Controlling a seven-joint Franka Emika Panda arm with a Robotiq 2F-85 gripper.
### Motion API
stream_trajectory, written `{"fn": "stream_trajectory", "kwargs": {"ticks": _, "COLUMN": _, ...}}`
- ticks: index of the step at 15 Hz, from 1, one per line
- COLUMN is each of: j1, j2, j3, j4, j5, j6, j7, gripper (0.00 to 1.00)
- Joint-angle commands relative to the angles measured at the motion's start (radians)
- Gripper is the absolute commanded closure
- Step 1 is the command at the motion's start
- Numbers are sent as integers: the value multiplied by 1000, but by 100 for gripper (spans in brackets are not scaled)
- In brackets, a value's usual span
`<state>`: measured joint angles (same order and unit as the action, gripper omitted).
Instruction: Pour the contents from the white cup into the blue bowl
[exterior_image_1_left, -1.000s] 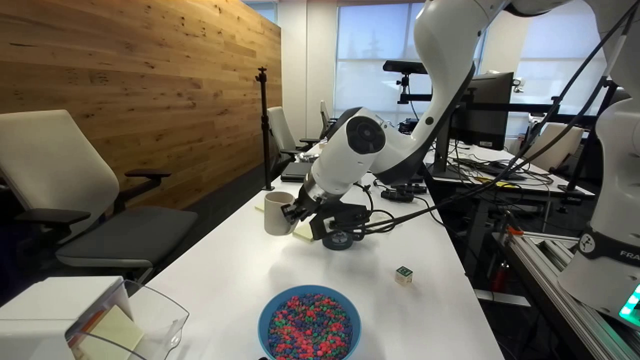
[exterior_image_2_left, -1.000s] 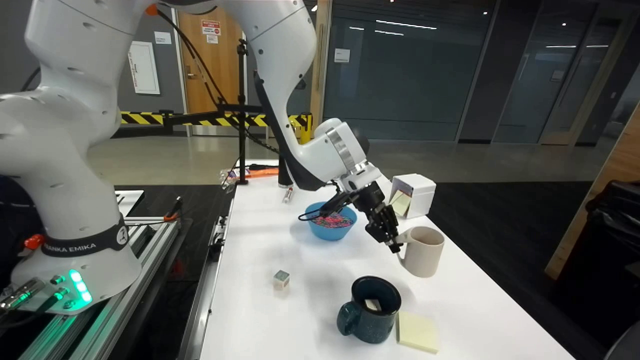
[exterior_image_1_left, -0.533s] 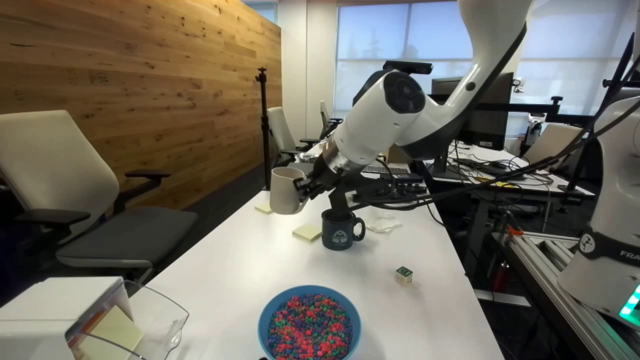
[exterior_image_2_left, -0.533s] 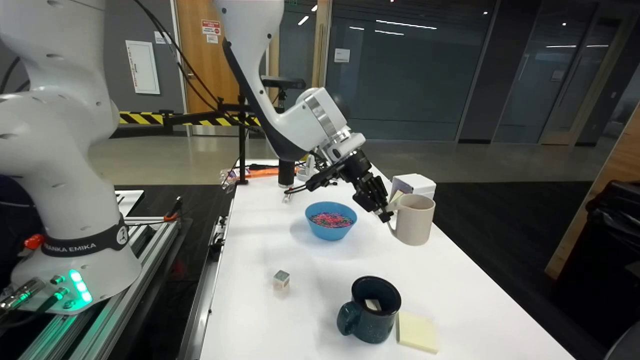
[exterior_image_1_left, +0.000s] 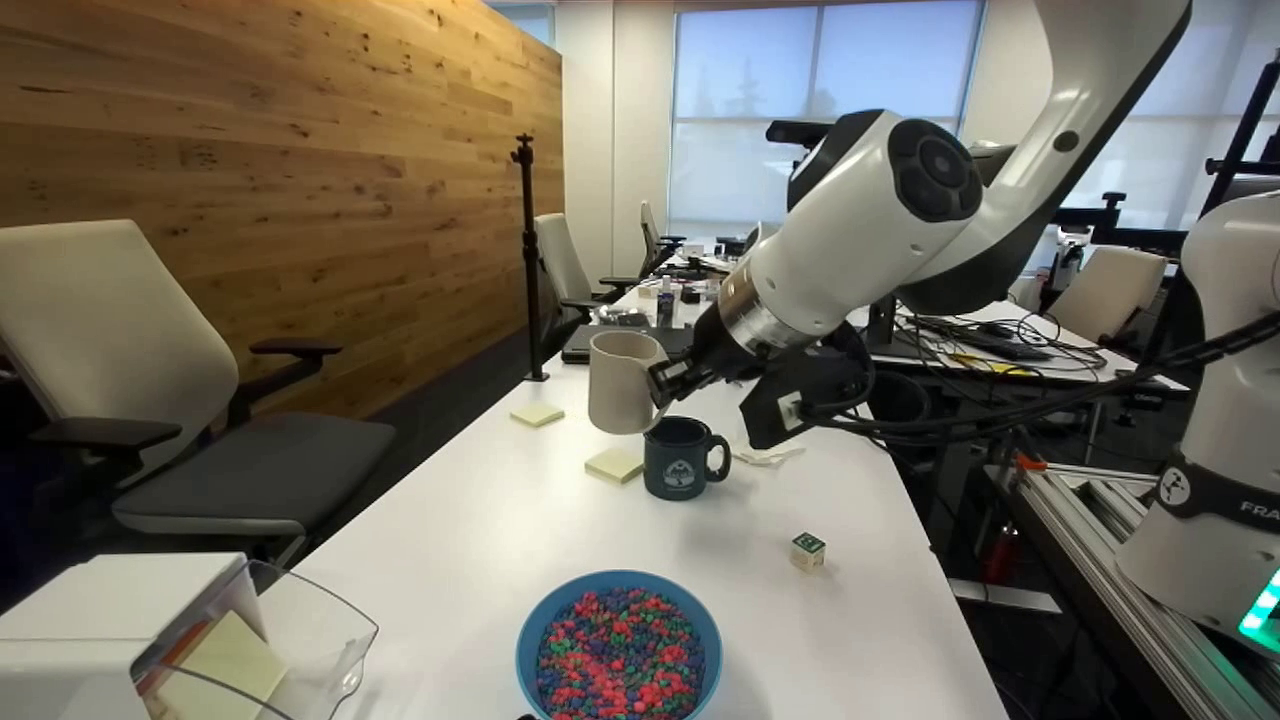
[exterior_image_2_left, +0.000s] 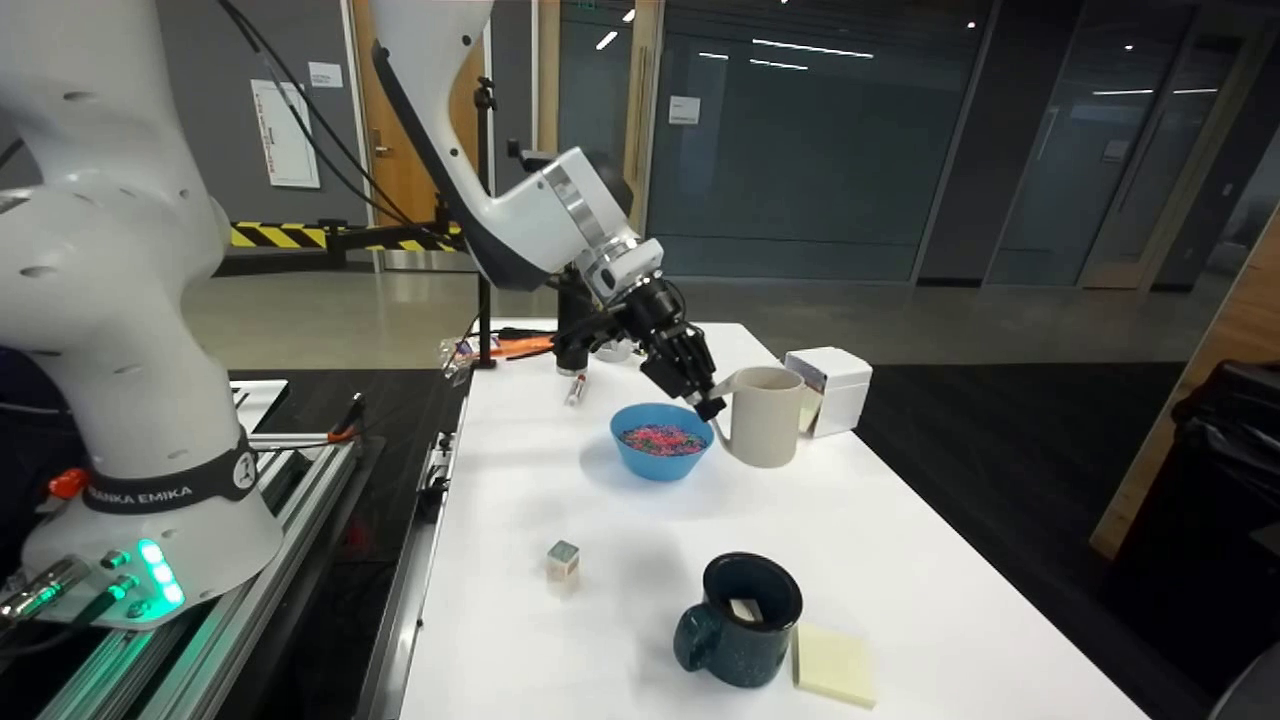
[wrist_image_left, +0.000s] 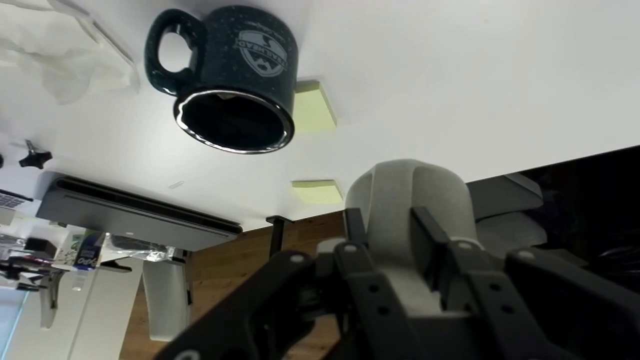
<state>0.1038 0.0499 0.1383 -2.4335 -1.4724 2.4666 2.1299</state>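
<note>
The white cup, a cream-white cup with a handle, shows in both exterior views (exterior_image_1_left: 622, 390) (exterior_image_2_left: 766, 420) and close up in the wrist view (wrist_image_left: 447, 200). My gripper (exterior_image_1_left: 664, 386) (exterior_image_2_left: 706, 398) (wrist_image_left: 389, 220) is shut on its handle and holds the cup in the air above the table, roughly upright. The cup's contents are hidden. The blue bowl (exterior_image_1_left: 528, 655) (exterior_image_2_left: 655, 466) stands on the table, with pink, blue and green bits inside. In an exterior view the cup is just right of the bowl, apart from it. The bowl is out of the wrist view.
A dark mug (exterior_image_1_left: 676, 465) (exterior_image_2_left: 745, 640) (wrist_image_left: 240, 60) stands on the table near yellow note pads (exterior_image_1_left: 614, 465). A small cube (exterior_image_1_left: 807, 551) (exterior_image_2_left: 562, 559) lies on the table. A white box (exterior_image_2_left: 842, 395) with a clear front stands near the table's edge.
The gripper has carried the cup up, then rightward in an exterior view and leftward towards the bowl in an exterior view. The dark mug has come into clear sight. The bowl has not moved.
</note>
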Motion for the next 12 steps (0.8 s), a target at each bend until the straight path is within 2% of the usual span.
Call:
{"fn": "stream_trajectory", "kwargs": {"ticks": 1, "j1": 2, "j2": -127, "j3": -10, "j4": -152, "j5": -29, "j6": -2, "j7": 27, "gripper": 93}}
{"fn": "stream_trajectory", "kwargs": {"ticks": 4, "j1": 8, "j2": -205, "j3": -10, "j4": -258, "j5": -42, "j6": 21, "j7": 31, "gripper": 93}}
{"fn": "stream_trajectory", "kwargs": {"ticks": 8, "j1": 27, "j2": -317, "j3": -10, "j4": -350, "j5": 3, "j6": 36, "j7": -44, "gripper": 93}}
{"fn": "stream_trajectory", "kwargs": {"ticks": 10, "j1": 47, "j2": -355, "j3": -6, "j4": -367, "j5": 48, "j6": 32, "j7": -94, "gripper": 93}}
{"fn": "stream_trajectory", "kwargs": {"ticks": 11, "j1": 56, "j2": -308, "j3": -3, "j4": -316, "j5": 69, "j6": 25, "j7": -125, "gripper": 93}}
{"fn": "stream_trajectory", "kwargs": {"ticks": 12, "j1": 66, "j2": -324, "j3": -3, "j4": -321, "j5": 98, "j6": 30, "j7": -167, "gripper": 93}}
